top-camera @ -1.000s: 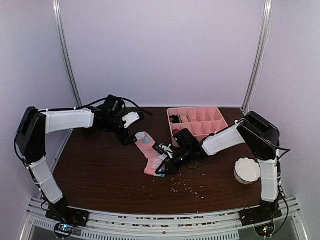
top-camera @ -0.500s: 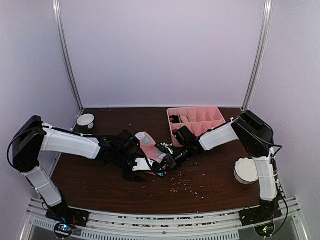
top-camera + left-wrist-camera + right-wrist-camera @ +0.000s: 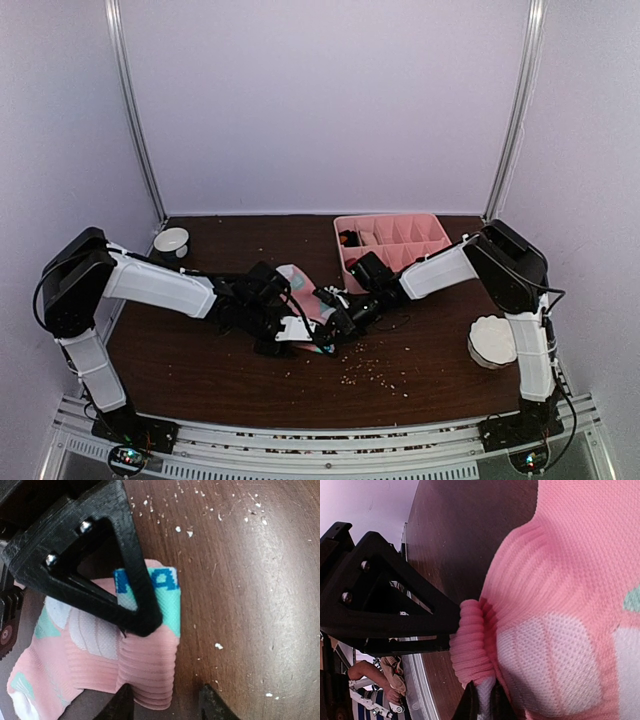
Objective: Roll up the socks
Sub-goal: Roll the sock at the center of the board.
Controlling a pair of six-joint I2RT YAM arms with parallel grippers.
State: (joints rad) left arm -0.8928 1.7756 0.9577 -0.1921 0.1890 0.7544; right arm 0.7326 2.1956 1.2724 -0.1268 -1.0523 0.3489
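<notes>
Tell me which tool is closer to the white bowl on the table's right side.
Right. The right tool pinches the pink sock left of the white bowl; the left tool sits farther left, at the same sock.

Left gripper (image 3: 288,335) and right gripper (image 3: 335,322) hide the pink sock's (image 3: 298,285) near end from above; tray (image 3: 390,217) contents too small to tell

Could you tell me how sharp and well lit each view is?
Top external: even light, pink sock small and partly covered. Left wrist: sharp, sheen on the table. Right wrist: sock fills the right half of the frame, knit crisp.
</notes>
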